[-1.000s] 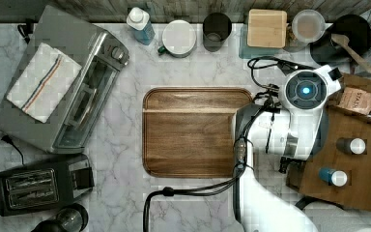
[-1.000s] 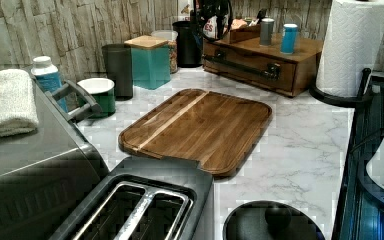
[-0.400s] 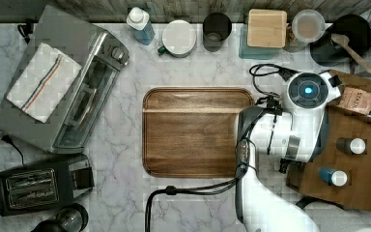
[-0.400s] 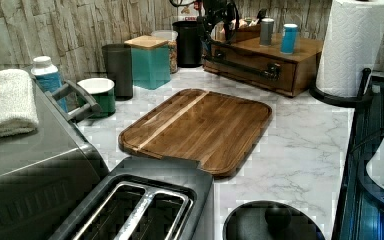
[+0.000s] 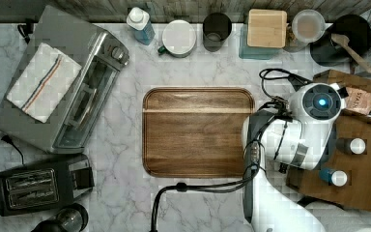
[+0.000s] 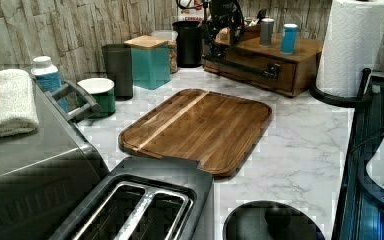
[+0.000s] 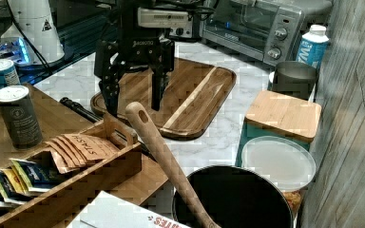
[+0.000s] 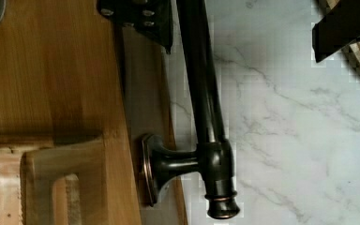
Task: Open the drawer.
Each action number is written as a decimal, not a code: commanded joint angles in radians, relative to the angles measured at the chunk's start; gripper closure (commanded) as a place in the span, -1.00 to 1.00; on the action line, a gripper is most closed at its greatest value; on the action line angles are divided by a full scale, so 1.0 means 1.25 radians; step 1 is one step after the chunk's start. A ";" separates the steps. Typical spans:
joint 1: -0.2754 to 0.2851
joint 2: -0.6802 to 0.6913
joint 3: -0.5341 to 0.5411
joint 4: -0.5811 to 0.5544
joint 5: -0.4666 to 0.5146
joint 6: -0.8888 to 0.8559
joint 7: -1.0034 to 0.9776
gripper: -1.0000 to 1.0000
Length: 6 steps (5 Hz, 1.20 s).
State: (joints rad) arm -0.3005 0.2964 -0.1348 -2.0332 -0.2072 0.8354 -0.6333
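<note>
With its two black fingers [image 7: 110, 90] spread apart and gripping nothing, the gripper [image 7: 133, 102] hangs over the drawer's [image 6: 252, 69] black bar handle [image 8: 205, 98], which runs between the fingers, one finger on the cabinet [image 7: 52, 114] side, the other over the marble counter [image 8: 300, 122].

"STASH" — tea packet [image 7: 78, 148] (wooden rack)

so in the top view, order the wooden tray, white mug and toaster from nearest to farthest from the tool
The tool sits under the arm at the top view's right.
1. Wooden tray, centre, just to the arm's left.
2. White mug, top middle.
3. Toaster, bottom left corner.
</note>
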 commanded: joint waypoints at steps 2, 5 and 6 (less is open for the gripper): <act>-0.039 0.069 0.005 -0.039 0.039 0.079 -0.010 -1.00; -0.012 0.095 0.020 -0.057 0.028 0.128 0.012 -1.00; 0.011 0.085 0.018 -0.040 0.016 0.086 0.033 -1.00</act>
State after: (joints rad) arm -0.3257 0.3945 -0.1335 -2.0859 -0.1694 0.9307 -0.6191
